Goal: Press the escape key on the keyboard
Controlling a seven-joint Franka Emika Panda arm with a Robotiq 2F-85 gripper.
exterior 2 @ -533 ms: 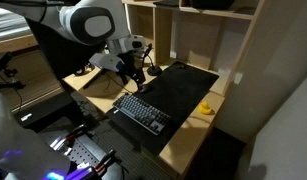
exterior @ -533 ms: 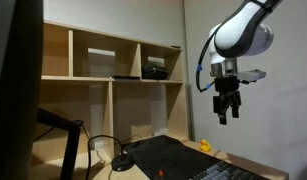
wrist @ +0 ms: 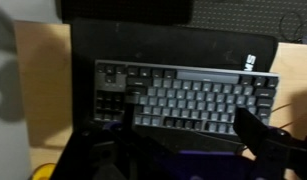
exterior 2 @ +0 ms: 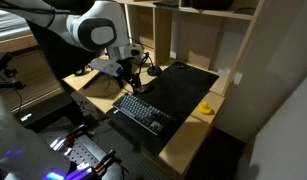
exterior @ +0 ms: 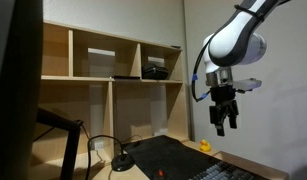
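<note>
The dark keyboard [exterior 2: 143, 112] lies on a black mat on the wooden desk. It also shows at the bottom edge of an exterior view [exterior: 229, 173]. In the wrist view the keyboard [wrist: 183, 97] fills the middle of the picture, and its single keys can be told apart. My gripper [exterior: 223, 120] hangs in the air above the desk, well clear of the keys, and shows over the keyboard's far end in an exterior view [exterior 2: 133, 72]. Its two dark fingers [wrist: 188, 128] are spread apart with nothing between them.
A small yellow toy [exterior: 204, 146] sits on the desk beside the mat, seen also in an exterior view [exterior 2: 206, 108]. A wooden shelf unit [exterior: 113, 65] stands behind the desk. A black cable and a round base [exterior: 121, 162] lie at the mat's edge.
The gripper has come down a little and shifted slightly sideways over the keyboard. It stays open and the keyboard has not moved.
</note>
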